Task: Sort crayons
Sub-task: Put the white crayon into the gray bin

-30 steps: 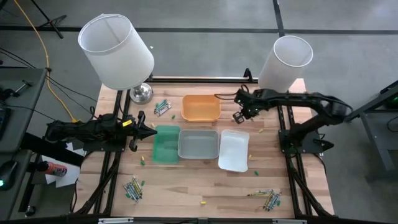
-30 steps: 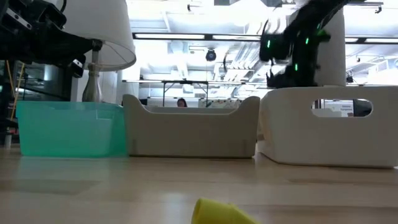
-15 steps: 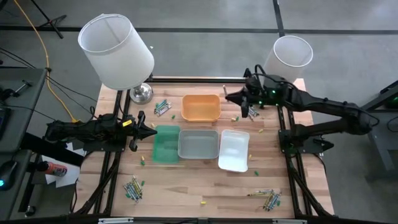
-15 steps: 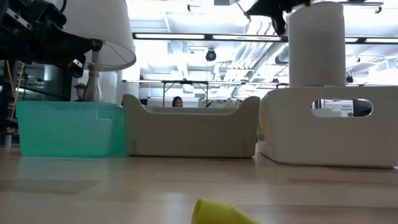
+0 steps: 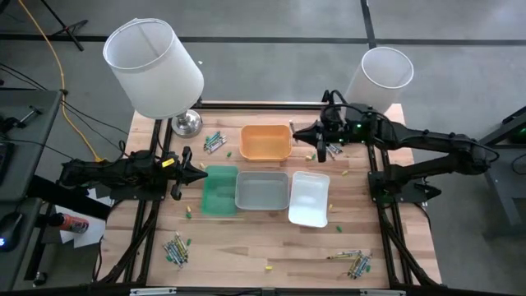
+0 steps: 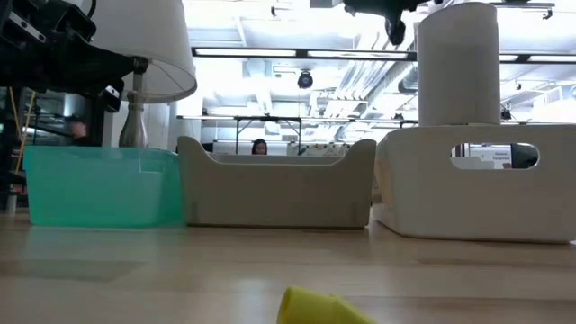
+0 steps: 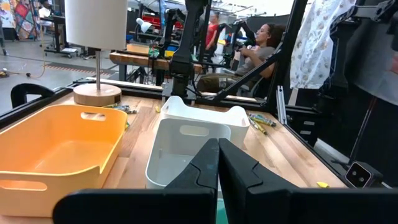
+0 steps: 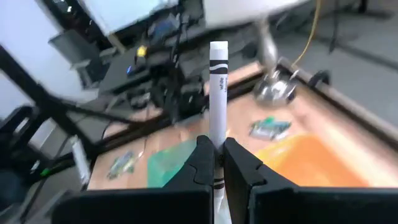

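Now right gripper (image 8: 216,163) pinches white crayon (image 8: 217,93), label readable; left gripper (image 7: 217,163) pressed together.

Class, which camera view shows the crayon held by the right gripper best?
The right wrist view: the white crayon stands pinched in the right gripper. The high view shows it only small at the gripper's tip; the low and left wrist views do not show the crayon.

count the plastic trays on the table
4: orange tray at the back, then a front row of green tray, grey tray and white tray.
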Controlling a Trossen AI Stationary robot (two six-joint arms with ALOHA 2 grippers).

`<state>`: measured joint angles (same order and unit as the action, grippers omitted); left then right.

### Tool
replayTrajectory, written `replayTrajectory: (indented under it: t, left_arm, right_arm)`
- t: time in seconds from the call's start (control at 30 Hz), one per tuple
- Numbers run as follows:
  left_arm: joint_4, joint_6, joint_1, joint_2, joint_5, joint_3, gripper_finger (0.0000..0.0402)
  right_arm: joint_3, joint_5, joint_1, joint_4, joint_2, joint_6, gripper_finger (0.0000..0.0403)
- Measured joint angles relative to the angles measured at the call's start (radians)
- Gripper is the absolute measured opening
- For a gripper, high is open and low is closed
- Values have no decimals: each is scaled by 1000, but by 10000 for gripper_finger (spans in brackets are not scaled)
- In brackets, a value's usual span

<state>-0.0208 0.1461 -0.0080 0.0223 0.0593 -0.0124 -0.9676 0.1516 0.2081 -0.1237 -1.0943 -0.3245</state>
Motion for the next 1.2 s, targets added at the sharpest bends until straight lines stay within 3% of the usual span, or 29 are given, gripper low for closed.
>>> replayTrajectory:
  t: [0.27, 0.53, 0.77, 1.07, 1.2]
  left_arm:
    - [0, 0, 0, 0, 0, 0, 0]
    - [0, 0, 0, 0, 0, 0, 0]
    - [0, 0, 0, 0, 0, 0, 0]
    - [-4, 0, 0, 0, 0, 0, 0]
    - [-31, 5, 0, 0, 0, 1, 0]
  right_arm:
    - [0, 185, -135, 34, -299, 133, 1]
    - [0, 197, -210, 90, -551, 165, 1]
    - [0, 193, -230, 117, -594, 64, 22]
    - [-1, 140, -230, 102, -589, 17, 137]
    - [-69, 147, -209, 25, -568, 23, 171]
